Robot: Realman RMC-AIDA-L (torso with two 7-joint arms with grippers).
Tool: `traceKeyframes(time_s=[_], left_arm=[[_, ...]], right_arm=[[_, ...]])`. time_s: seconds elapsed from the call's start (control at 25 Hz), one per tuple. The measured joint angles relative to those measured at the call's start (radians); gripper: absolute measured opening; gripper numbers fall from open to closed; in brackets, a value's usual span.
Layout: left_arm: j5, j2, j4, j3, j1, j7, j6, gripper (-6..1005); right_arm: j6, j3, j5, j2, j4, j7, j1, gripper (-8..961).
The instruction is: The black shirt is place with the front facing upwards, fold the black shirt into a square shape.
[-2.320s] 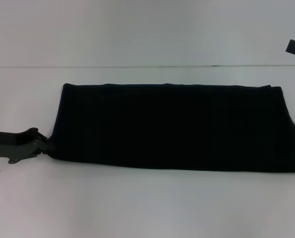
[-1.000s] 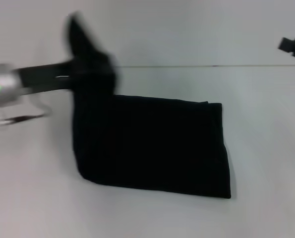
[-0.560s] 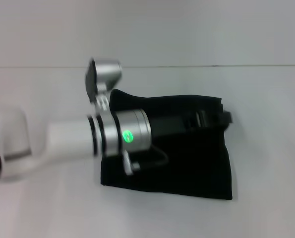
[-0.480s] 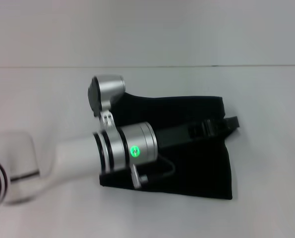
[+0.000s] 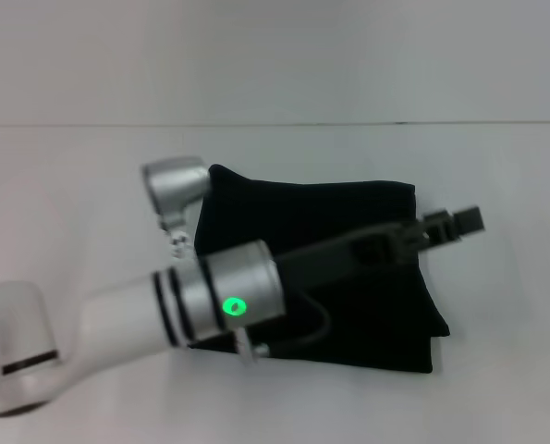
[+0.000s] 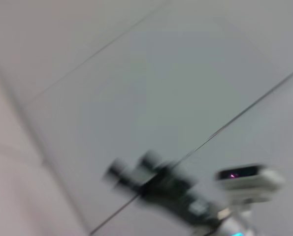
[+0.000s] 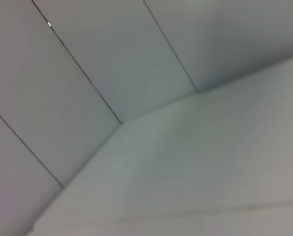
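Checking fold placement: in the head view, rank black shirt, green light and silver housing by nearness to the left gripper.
1. black shirt, its right edge under left gripper.
2. green light, back along arm.
3. silver housing, shirt's far-left corner.

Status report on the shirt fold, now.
Left gripper extended over the black shirt's right edge. Shirt doubled over into a rough square on the table. Right gripper just in view at the head view's right edge. No obstructions seen.

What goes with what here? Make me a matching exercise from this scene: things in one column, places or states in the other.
1. black shirt
2. left gripper
3. green light
4. table

a. reaches past the shirt's right edge
b. white, beneath the cloth
c. folded to a rough square
d. on the left arm's silver wrist

Pairs: 1-c, 2-a, 3-d, 4-b
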Motion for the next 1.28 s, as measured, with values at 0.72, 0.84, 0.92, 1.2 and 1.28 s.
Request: traceKeyframes(time_s=[0.72, 0.84, 0.92, 1.2, 1.28], left_arm=[[0.000, 0.094, 0.465, 0.224, 0.201, 0.031, 0.184, 873], [-0.001, 0.097, 0.474, 0.225, 0.215, 0.067, 0.185, 874], [-0.001, 0.097, 0.478, 0.225, 0.217, 0.072, 0.183, 874], [-0.002, 0.097, 0.488, 0.226, 0.214, 0.075, 0.174, 874], [-0.002, 0.097, 0.488, 0.225, 0.213, 0.075, 0.170, 874]], right_arm=[[0.278, -0.263, -0.162, 0.042, 0.243, 0.323, 0.234, 920], [0.341, -0.264, -0.161, 0.065, 0.261, 0.319, 0.253, 919], [0.391, -0.264, -0.160, 0.090, 0.267, 0.311, 0.269, 919], [0.549, -0.282, -0.161, 0.151, 0.288, 0.302, 0.313, 920], [0.565, -0.293, -0.161, 0.154, 0.297, 0.304, 0.319, 919]])
